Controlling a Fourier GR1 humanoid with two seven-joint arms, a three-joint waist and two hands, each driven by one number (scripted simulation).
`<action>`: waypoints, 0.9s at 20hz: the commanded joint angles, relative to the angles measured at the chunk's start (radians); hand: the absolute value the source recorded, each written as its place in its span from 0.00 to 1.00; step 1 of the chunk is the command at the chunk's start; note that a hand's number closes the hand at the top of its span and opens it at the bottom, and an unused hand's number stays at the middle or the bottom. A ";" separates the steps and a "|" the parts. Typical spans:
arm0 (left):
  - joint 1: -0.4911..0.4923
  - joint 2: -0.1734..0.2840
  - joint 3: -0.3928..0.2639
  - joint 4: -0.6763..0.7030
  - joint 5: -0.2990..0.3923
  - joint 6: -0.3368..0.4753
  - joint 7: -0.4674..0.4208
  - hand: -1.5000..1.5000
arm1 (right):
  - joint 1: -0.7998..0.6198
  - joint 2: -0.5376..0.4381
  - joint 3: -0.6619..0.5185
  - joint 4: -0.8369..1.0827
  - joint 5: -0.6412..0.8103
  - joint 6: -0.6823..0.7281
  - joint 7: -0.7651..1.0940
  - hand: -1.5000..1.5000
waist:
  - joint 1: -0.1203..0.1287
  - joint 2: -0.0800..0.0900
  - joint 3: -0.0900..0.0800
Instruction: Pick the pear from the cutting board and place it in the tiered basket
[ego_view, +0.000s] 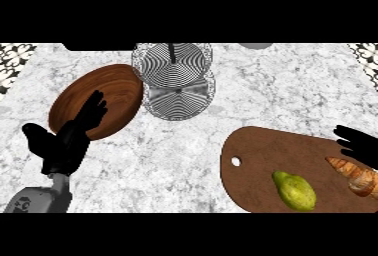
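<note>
Down at the lower right sits the yellow-green pear (295, 190), lying on the brown rounded wooden cutting board (258, 160), untouched, nothing gripping it. Just to its right on the same board lies a golden-brown croissant (356, 175), running off the view's right edge, apart from the pear by a narrow strip of board. A small white hanging hole shows near the board's left rim.

Above the croissant, the right robot hand (359, 145) comes in from the right edge, black fingers spread and relaxed, holding nothing, near the pear but clear of it.

Across the white-and-grey marbled desk (177, 160), well away at upper centre, stands the tiered basket of silver wire mesh (174, 77), two round tiers seen from above, one overlapping the other, with a dark centre post. Neither tier holds the pear.

Just beside the basket's left side rests an oval dark-wood bowl (114, 95). Over that bowl's lower left edge hangs the left robot hand (70, 137), fingers straight and pointing up, thumb out to the left, gripping nothing, its grey forearm rising from the lower left corner.
</note>
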 joint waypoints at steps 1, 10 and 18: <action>-0.068 -0.041 -0.013 0.111 0.026 -0.059 0.010 0.50 | 0.029 0.030 0.031 -0.064 0.014 -0.004 0.044 0.00 | -0.015 0.015 -0.009; -0.049 -0.083 -0.039 0.046 -0.010 -0.042 0.050 0.50 | 0.033 0.142 0.091 -0.018 0.217 -0.028 0.005 0.00 | -0.002 0.016 -0.008; 0.006 -0.087 -0.005 0.072 -0.024 -0.084 -0.028 0.50 | 0.137 0.160 0.053 -0.057 0.289 -0.017 -0.034 0.00 | -0.008 0.015 -0.009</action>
